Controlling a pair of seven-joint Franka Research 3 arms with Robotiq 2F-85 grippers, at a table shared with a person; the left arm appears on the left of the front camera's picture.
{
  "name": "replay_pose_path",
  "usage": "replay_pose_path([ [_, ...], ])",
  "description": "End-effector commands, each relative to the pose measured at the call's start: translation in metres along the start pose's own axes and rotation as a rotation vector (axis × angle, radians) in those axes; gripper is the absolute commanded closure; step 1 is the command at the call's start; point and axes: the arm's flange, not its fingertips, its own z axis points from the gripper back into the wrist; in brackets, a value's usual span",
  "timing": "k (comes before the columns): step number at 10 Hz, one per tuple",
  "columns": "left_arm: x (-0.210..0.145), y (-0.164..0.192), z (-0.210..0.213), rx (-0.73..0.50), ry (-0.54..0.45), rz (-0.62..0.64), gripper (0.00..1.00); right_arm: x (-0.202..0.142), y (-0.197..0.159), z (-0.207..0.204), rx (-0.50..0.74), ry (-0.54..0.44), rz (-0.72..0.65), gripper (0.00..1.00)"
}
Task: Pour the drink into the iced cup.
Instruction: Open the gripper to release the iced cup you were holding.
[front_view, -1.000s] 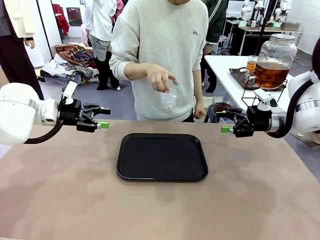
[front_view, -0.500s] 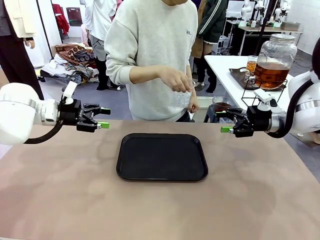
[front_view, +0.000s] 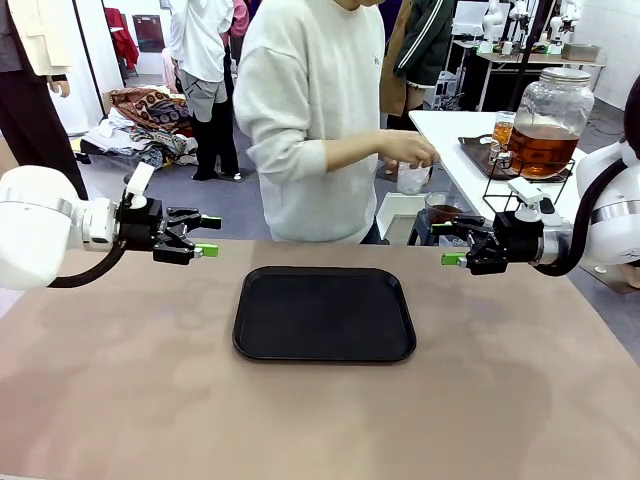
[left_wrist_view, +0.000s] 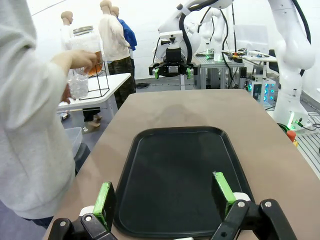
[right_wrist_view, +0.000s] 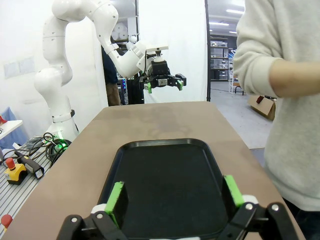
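Right, you've got one clear plastic cup (front_view: 412, 178) in play, see-through with what looks like ice inside, gripped from above by the person's hand (front_view: 410, 148) in the upper right of the front view, off the tabletop (front_view: 520, 400) and held toward the side table with the single big glass jar (front_view: 547, 122) of amber drink. In your left wrist view the cup (left_wrist_view: 78, 86) sits at upper left, beside that jar. One black tray (front_view: 324, 313) lies bare at centre frame. Two grippers, one per side: your left gripper (front_view: 205, 236) hovers mid-left, fingers spread wide and grasping nothing; your right gripper (front_view: 446, 244) hovers mid-right, fingers likewise parted and free. Both hang above the tabletop, well apart from the tray.
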Motion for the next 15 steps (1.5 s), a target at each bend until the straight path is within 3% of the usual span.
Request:
replay_pose_path([
  [1,0.0015,0.0012,-0.0004,-0.001,-0.002,0.003,0.00,0.0043,-0.0031,-0.0018,0.002,0.006,-0.001,0.00],
  [15,0.0015,0.0012,-0.0004,-0.001,-0.002,0.003,0.00,0.0043,-0.0031,-0.0018,0.002,0.006,-0.001,0.00],
])
